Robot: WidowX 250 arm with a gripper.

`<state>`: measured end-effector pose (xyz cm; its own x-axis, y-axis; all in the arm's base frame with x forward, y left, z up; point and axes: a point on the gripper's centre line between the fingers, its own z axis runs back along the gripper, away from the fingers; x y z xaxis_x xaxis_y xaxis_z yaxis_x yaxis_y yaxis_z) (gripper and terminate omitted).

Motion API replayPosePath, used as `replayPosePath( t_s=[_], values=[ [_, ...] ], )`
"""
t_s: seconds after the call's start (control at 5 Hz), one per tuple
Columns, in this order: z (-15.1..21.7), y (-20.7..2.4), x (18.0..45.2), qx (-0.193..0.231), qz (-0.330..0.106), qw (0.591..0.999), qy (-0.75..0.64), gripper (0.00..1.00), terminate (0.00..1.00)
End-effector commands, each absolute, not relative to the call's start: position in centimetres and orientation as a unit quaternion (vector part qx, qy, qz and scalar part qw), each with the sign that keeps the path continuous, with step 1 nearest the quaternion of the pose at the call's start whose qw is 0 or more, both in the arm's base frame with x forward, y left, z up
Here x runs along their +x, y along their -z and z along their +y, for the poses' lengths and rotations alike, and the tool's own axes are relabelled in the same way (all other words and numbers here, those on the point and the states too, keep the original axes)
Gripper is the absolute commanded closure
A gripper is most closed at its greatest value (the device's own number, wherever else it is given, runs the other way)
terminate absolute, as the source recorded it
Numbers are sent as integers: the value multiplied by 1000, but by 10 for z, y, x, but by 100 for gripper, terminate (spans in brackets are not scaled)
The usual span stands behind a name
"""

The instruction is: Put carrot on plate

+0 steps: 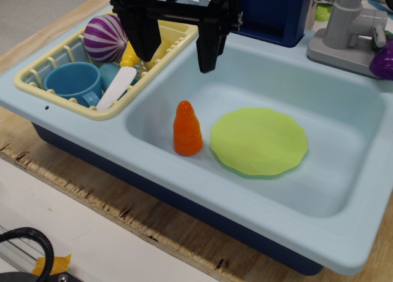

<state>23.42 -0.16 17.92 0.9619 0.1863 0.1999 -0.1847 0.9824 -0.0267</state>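
Gripper (178, 51) hangs above the sink (344, 171), its black fingers (209, 48) spread wide w/ nothing between them. Carrot (187, 129) stands upright on the basin floor, tip up, below & a bit in front of the gripper, well clear of it. Plate (259, 141) lies flat on the basin floor just right of the carrot in view, rim very close to its base, hard to say if they touch. Yellow dish rack (55, 94) sits on the sink's left side w/ a blue cup (73, 82), a purple-white striped ball (104, 37) & a white knife blade (116, 87). Grey tap (347, 27) at back right
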Motion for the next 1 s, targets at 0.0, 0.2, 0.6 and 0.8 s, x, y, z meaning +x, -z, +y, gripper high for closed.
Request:
replayPosePath(
  t_s=[0.0, 0.2, 0.6, 0.8],
  values=[
    [-2, -179, 234, -4, -101, 990, -94, 0, 0],
    [0, -160, 233, -9, -91, 989, -114, 0, 0],
    [-2, -137, 236, -20, -84, 989, -123, 0, 0],
    [0, -129, 237, -16, -85, 988, -124, 0, 0]
  ],
)
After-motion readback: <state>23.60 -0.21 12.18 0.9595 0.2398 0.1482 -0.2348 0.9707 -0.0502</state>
